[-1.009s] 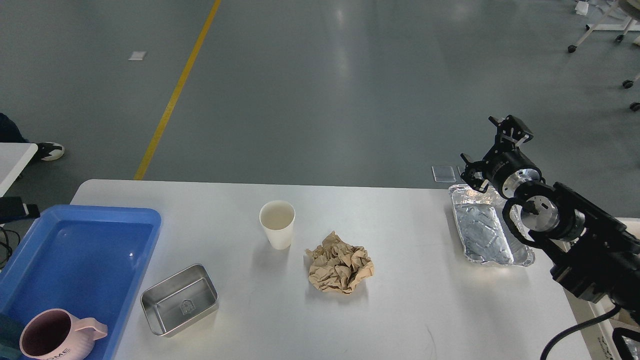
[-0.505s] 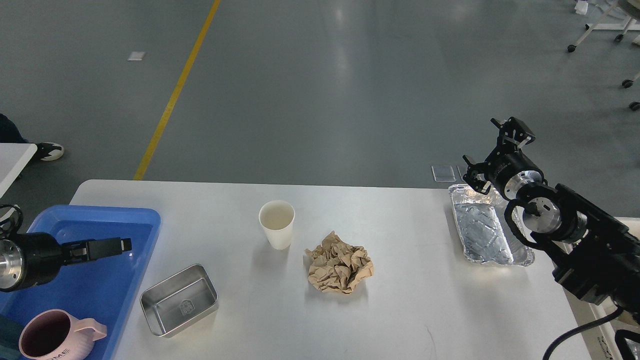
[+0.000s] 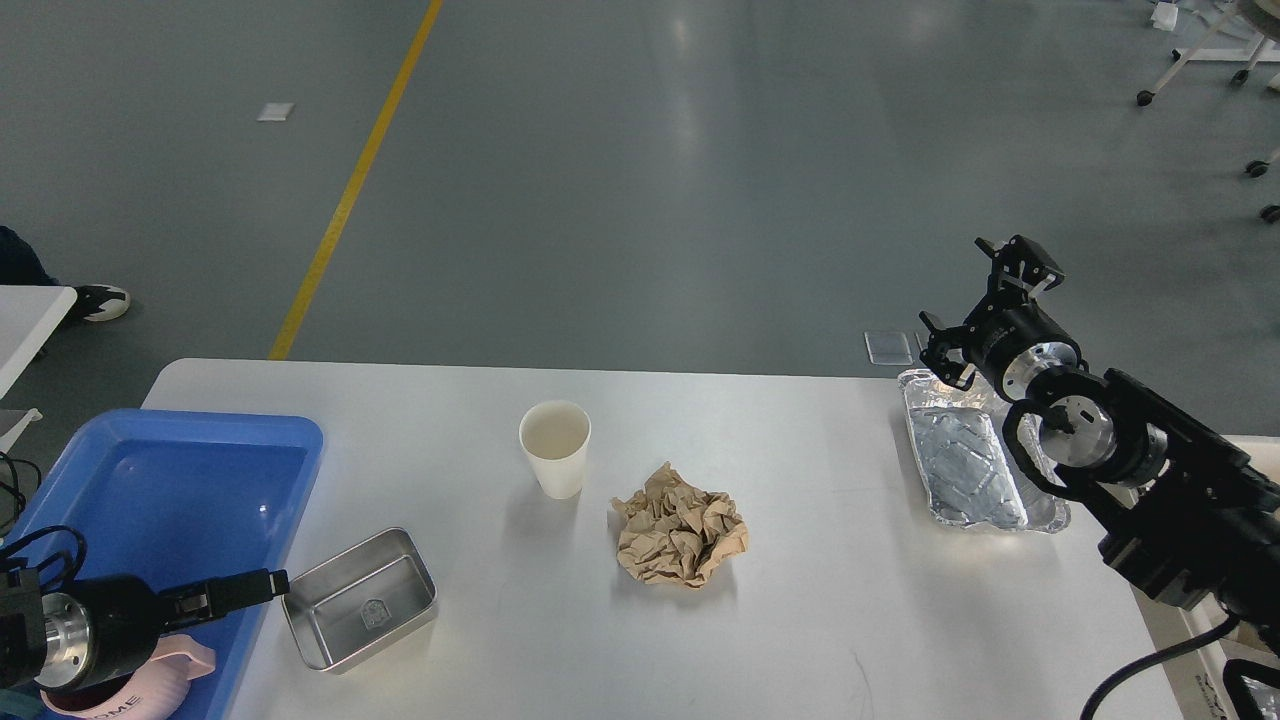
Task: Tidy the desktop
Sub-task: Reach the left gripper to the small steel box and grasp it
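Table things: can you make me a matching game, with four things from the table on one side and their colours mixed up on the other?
Things:
1. paper cup
2. crumpled paper
3. plastic tray
4. little metal box

Colours:
A. blue
B. shiny silver
C. white
D. brown

Pairs: 1-C, 2-D, 3-A, 4-B
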